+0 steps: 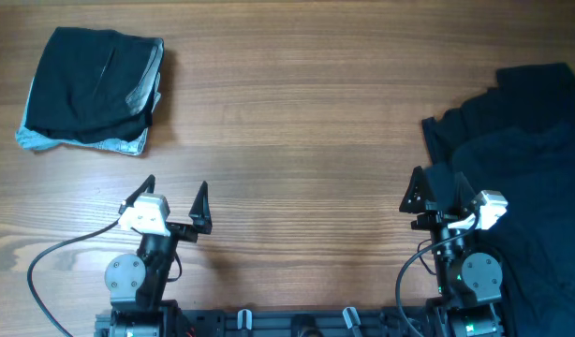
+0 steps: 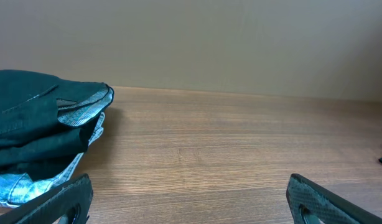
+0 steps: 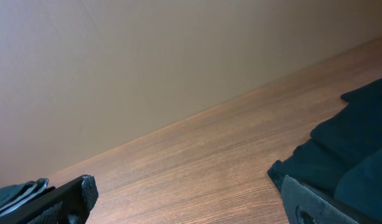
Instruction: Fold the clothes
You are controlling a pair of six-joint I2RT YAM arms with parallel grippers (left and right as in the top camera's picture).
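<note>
at the far left of the wooden surface (image 1: 297, 103) sits a folded stack of clothes (image 1: 86, 84): black shorts on top, a pale grey lining showing along the right edge, and a light-blue denim pair (image 1: 33, 140) at the bottom, peeking out at the near-left corner. the left wrist view shows the same stack from the side, with dark layers resting on the denim. nearer and a little to the right, the left fingers (image 1: 201, 206) are spread wide apart and hold nothing, with bare wood between them. both of their tips show along the bottom of the left wrist view. further right, at the near side, the right fingers (image 1: 414, 195) are likewise parted and grip nothing. seen from overhead, the right one of that pair lies over the edge of dark cloth, and i cannot tell whether it touches. at the far right lies a loose, unfolded pile of dark garments (image 1: 522, 159), running off the right edge of the overhead view and well apart from the folded stack. in the right wrist view this pile fills the right side.
</note>
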